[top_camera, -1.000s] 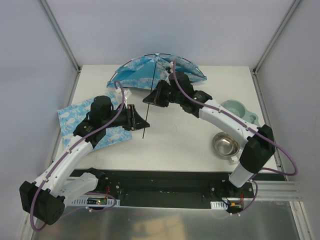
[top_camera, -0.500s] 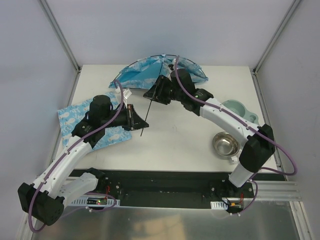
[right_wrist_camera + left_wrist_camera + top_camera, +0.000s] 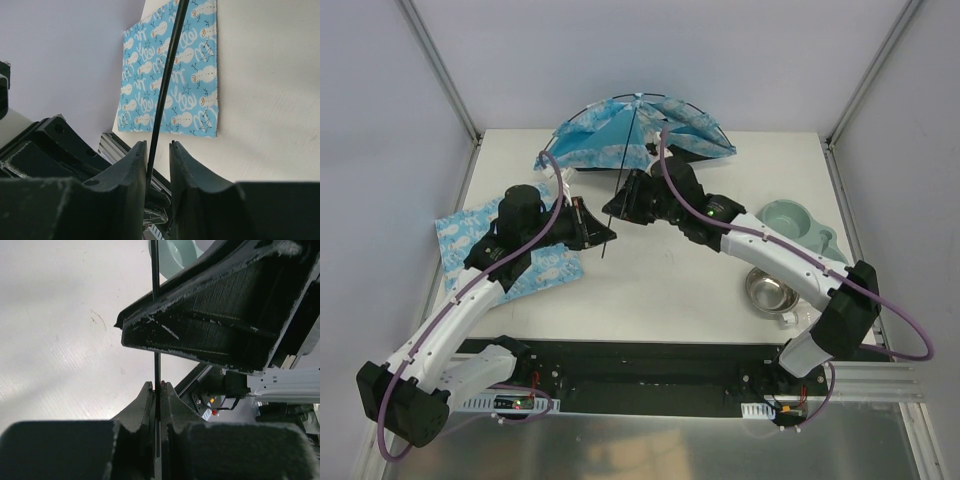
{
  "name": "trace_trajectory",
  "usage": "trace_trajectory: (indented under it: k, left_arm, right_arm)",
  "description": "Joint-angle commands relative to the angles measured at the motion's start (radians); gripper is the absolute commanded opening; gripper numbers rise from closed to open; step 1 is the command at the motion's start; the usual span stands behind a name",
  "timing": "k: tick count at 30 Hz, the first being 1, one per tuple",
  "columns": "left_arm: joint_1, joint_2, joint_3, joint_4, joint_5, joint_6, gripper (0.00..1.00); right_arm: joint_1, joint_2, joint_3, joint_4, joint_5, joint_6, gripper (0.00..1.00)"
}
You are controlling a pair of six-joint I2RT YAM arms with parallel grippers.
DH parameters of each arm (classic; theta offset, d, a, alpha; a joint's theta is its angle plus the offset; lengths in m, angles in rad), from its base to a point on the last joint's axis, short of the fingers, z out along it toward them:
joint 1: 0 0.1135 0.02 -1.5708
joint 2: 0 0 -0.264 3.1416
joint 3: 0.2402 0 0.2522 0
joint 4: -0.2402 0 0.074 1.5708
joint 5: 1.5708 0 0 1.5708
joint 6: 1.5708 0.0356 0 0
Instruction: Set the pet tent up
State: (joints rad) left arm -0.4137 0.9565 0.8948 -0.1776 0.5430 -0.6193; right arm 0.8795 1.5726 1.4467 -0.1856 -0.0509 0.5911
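From overhead I see the pet tent (image 3: 635, 130) at the far edge of the table (image 3: 700, 280), half raised, with one pole (image 3: 625, 160) slanting down toward me between both arms. Only my left wrist camera shows that the left gripper (image 3: 157, 390) is pinched tight on that pole. On the right wrist view the right gripper (image 3: 155, 145) keeps a slim gap; the pole runs through it against one finger, and I cannot tell whether it grips. That view also shows snowmen printed on the mat (image 3: 170, 75). A green bowl (image 3: 795, 220) and steel bowl (image 3: 772, 290) sit right, under the right arm.
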Motion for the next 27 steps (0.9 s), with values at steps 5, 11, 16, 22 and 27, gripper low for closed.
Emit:
trace_trajectory:
  k: [5, 11, 16, 22, 27]
  left_arm:
    - [0.010, 0.016, 0.052, 0.115, -0.115, -0.011, 0.00]
    - [0.012, -0.010, 0.047, 0.112, -0.123, 0.006, 0.32]
    - [0.030, -0.082, 0.047, 0.081, -0.224, 0.049, 0.70]
    - [0.119, -0.165, 0.064, 0.043, -0.420, 0.064, 0.83]
    - [0.153, -0.101, 0.073, 0.050, -0.457, 0.049, 0.84]
  right_arm:
    - [0.019, -0.010, 0.012, -0.015, 0.023, -0.036, 0.10]
    - [0.019, -0.009, 0.046, -0.018, 0.039, -0.048, 0.00]
    - [0.019, -0.028, 0.066, -0.015, 0.045, -0.028, 0.00]
    - [0.006, -0.031, 0.089, -0.008, 0.045, 0.067, 0.00]
    - [-0.022, -0.029, 0.095, 0.035, 0.022, 0.186, 0.00]
